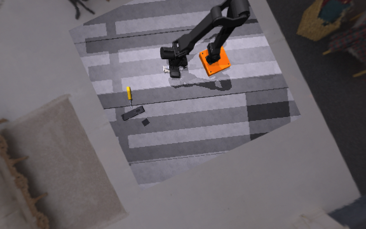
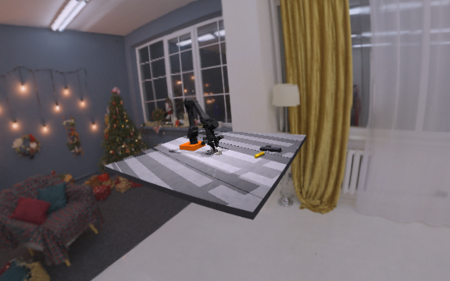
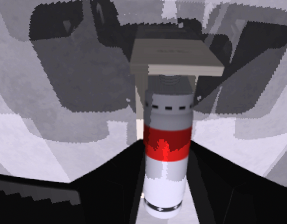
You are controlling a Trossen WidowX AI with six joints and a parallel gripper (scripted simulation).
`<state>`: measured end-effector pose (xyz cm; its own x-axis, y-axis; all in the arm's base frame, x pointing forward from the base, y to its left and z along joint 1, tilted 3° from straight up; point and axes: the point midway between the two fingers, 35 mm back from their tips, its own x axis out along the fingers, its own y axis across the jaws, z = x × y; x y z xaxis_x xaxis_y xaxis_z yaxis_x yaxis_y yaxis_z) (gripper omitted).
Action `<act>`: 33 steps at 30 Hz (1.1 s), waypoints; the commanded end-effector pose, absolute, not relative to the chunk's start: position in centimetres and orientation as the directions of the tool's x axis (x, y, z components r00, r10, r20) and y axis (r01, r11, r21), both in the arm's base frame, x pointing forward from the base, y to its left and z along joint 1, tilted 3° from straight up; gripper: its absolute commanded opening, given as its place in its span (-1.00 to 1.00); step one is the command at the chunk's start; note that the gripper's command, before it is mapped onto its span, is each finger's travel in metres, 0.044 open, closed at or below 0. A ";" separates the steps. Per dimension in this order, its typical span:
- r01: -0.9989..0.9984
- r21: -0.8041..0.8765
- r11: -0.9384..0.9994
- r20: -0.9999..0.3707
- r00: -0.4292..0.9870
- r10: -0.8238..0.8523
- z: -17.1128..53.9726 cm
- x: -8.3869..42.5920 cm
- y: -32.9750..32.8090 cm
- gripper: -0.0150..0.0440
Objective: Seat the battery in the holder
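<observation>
The battery, grey at its flat end with a red band and a white body, lies lengthwise in the wrist view. My gripper is shut on its white part, a black finger on each side. The beige holder stands beyond and beside the battery, its end wall past the flat end. A little of the spring shows between that wall and the flat end. The marked terminal end is nearest the camera. The lip and the holder's floor are not seen, so I cannot tell if the battery sits flat.
A yellow screwdriver and a long black case lie away from the arm. A small dark square is beside the case. The arm stands on an orange base.
</observation>
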<state>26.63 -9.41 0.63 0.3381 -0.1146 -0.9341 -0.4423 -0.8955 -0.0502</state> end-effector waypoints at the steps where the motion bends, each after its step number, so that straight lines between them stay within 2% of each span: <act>1: -0.439 -0.052 -0.897 -0.949 0.300 -0.092 0.1 26.2 -9.2 -0.22; 33: -0.447 -0.049 -0.893 -0.991 0.134 -0.012 -0.3 26.7 -9.4 -0.22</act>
<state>27.14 -9.66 0.07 0.1655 -0.0320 -0.9857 -0.4498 -0.8919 -0.0465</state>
